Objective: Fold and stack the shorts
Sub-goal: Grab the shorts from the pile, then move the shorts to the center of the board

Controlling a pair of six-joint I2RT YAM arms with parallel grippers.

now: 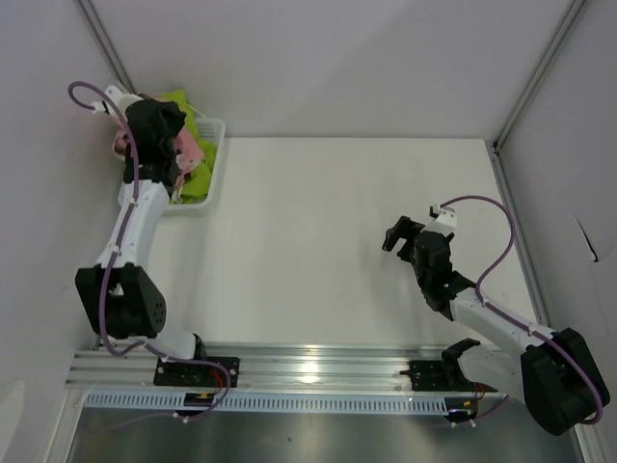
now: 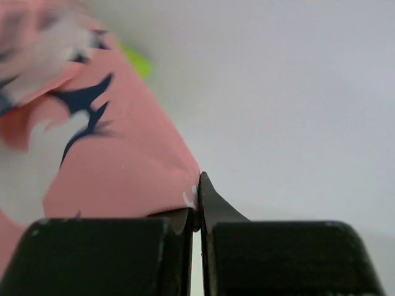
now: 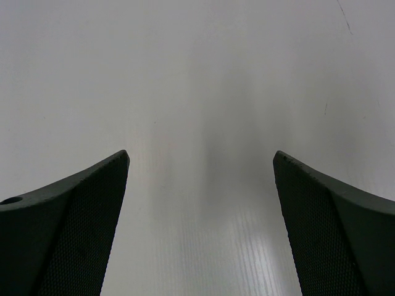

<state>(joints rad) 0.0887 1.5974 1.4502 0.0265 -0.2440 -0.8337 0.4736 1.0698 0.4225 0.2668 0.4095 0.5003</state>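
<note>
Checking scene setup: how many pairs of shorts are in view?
2: the pink printed pair, pinched in the shut left gripper over the white basket at far left; the lime green pair lying in that basket. Others may be hidden beneath.

Navy-and-white-printed pink shorts (image 2: 129, 166), lime green shorts (image 1: 193, 185), white basket (image 1: 216, 159).

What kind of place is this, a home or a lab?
Probably a robot lab cell: white panel walls around a white table, two arms bolted to an aluminium rail.
</note>
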